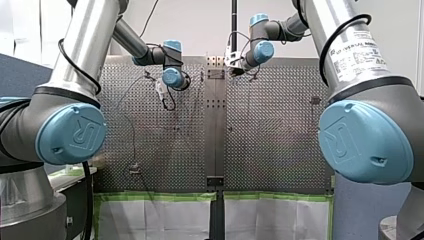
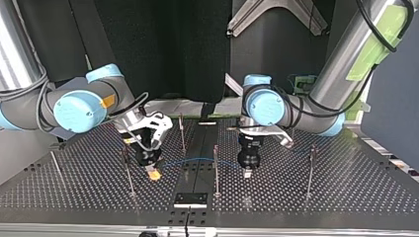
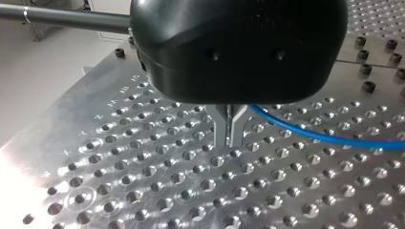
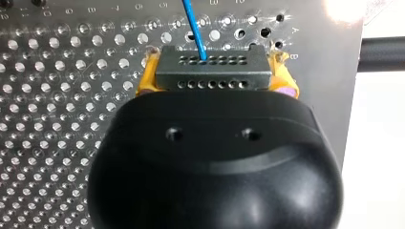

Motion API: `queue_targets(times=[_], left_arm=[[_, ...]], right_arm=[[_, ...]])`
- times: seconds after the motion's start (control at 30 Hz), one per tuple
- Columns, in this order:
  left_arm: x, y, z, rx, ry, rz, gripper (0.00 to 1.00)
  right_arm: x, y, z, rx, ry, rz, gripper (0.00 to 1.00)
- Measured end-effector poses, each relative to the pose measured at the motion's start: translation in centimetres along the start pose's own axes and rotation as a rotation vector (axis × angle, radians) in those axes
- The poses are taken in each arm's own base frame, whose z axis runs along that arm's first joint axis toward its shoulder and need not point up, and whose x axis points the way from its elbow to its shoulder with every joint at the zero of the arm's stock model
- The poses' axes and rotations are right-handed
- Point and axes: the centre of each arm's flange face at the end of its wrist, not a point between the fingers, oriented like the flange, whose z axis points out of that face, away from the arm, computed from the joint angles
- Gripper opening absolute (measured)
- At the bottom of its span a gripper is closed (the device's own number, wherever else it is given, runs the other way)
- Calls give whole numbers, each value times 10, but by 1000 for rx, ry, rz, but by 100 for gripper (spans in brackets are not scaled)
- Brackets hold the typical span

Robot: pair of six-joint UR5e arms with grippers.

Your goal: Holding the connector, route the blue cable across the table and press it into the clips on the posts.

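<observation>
1. The connector [image 4: 212,73] is pinched between the right gripper's [image 4: 215,76] yellow pads [image 4: 147,77].
2. The cable [image 2: 193,159] is strung from it past the middle post [image 2: 216,170].
3. Beyond the post, the left gripper's [image 3: 230,136] metal fingers [image 3: 222,128] are pressed together, with the cable just beside them.

**Dark central strip** [image 2: 197,165]: runs near to far down the middle of the top view. A small black block [image 2: 190,199] with a pale top face sits at its near end.

**White sheets** [image 1: 155,217]: two, edged in green tape [image 1: 150,196], at the front view's near edge, one left and one right of the strip.

**Black backdrop** [image 2: 163,49] and grey angled bracket [image 2: 276,17]: at the top view's far side.

**Black screw heads** [image 3: 377,67]: clustered together in the left wrist view.

**Engraved letters** [image 3: 112,102]: line one edge of the table [image 3: 143,191].
</observation>
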Motion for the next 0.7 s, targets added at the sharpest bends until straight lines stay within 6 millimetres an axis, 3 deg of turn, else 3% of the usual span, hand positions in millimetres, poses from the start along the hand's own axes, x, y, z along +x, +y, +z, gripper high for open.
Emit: queue_targets(times=[0.03, 0.1, 0.17, 0.2, 0.23, 0.43, 0.7], left_arm=[[0, -1, -1, 0, 5, 1, 48], [1, -2, -3, -3, 16, 5, 53], [2, -3, -6, -8, 29, 11, 90], [1, -3, -7, -10, 34, 14, 90], [0, -4, -9, -12, 38, 17, 100], [-15, -11, -22, -27, 49, 42, 100], [-25, -22, -57, -40, 92, 57, 100]], right_arm=[[0, 0, 0, 0, 0, 0, 0], [0, 0, 0, 2, -1, 0, 0], [0, -1, 0, 3, -1, 0, 0], [0, -1, 0, 3, -2, 0, 0], [0, -2, 0, 4, -2, 0, 0], [-1, -4, 0, 6, -4, 0, 0], [-1, -4, -1, 8, -6, 1, 0]])
